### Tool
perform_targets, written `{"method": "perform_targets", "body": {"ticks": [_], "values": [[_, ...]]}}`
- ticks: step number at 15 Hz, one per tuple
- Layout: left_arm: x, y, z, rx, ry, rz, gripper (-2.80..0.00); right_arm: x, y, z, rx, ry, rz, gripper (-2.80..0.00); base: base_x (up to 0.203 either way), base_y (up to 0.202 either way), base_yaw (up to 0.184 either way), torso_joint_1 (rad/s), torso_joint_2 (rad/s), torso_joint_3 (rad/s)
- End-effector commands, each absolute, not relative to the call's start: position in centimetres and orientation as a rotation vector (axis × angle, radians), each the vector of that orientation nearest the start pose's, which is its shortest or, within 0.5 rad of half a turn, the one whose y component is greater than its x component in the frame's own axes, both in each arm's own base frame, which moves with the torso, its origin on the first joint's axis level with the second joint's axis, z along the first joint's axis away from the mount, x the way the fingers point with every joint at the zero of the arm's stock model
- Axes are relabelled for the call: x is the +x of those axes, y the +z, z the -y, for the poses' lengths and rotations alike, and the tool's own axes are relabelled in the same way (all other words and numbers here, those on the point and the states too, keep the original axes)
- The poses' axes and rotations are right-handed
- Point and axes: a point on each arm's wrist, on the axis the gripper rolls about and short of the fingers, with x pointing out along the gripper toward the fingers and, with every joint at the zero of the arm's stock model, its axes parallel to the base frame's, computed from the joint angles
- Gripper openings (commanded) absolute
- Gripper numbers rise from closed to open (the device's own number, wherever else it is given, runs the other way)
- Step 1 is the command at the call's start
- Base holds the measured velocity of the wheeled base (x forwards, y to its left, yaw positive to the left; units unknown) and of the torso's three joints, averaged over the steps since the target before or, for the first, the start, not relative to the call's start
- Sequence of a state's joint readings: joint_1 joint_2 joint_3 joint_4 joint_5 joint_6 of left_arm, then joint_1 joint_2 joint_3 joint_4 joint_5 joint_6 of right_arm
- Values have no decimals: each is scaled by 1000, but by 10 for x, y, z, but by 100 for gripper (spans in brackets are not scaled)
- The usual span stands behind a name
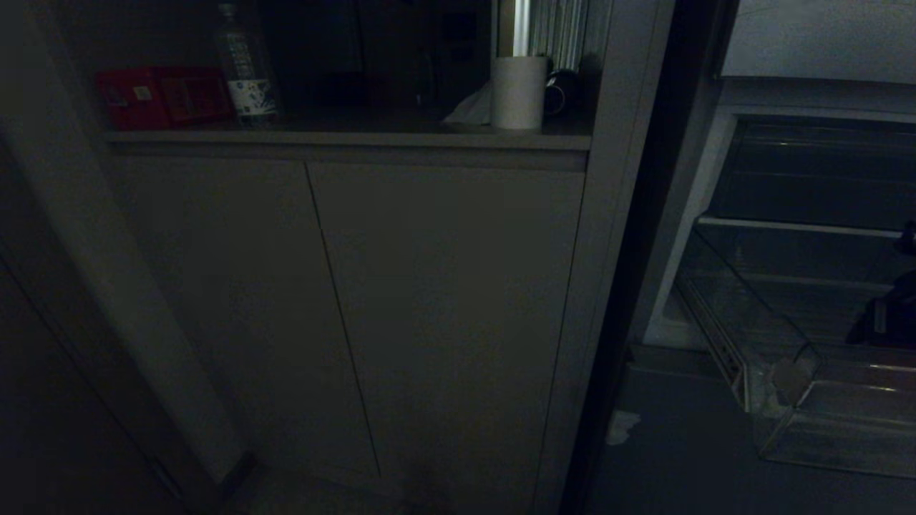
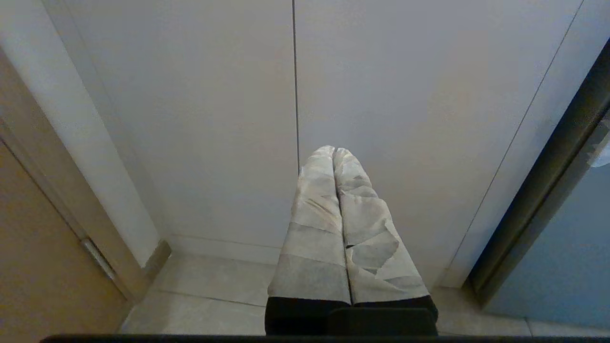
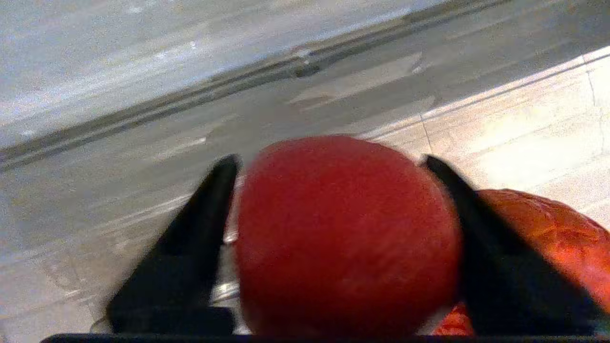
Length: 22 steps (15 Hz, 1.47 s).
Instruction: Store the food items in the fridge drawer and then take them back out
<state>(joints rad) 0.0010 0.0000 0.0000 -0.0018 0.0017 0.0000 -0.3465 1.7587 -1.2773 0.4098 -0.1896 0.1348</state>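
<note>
The right gripper (image 3: 333, 190) is clamped on a round, smooth red food item (image 3: 348, 238), its black fingers (image 3: 190, 238) flanking it, evidently for transfer over the clear-plastic fridge drawer (image 1: 787, 400). A second, wrinkled orange-red food item (image 3: 548, 238) lies just beside it. The left gripper (image 2: 336, 157) hangs parked before the pale cabinet doors (image 2: 190, 119), its fingers together.

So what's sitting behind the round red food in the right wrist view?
A second, orange-red food item shows behind the round red food held between the right gripper jaws; most of it is covered.
</note>
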Motion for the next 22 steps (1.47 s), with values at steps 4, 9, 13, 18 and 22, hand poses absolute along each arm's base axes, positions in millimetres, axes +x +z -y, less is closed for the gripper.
{"method": "perform_targets", "body": {"ticks": [4,9,13,18,22], "values": [[-23,76,0,0,4,1,-280,289,201,110,198,-566,-865,-280,0,0,0,0,0,0],[-23,76,0,0,4,3,-280,274,231,104,193,-554,-660,-280,0,0,0,0,0,0],[-23,76,0,0,3,1,-280,254,240,97,192,-554,-532,-280,0,0,0,0,0,0],[-23,76,0,0,5,2,-280,157,308,62,163,-538,-193,-280,0,0,0,0,0,0],[-23,76,0,0,3,0,-280,64,322,27,139,-519,-12,-280,0,0,0,0,0,0]]}}
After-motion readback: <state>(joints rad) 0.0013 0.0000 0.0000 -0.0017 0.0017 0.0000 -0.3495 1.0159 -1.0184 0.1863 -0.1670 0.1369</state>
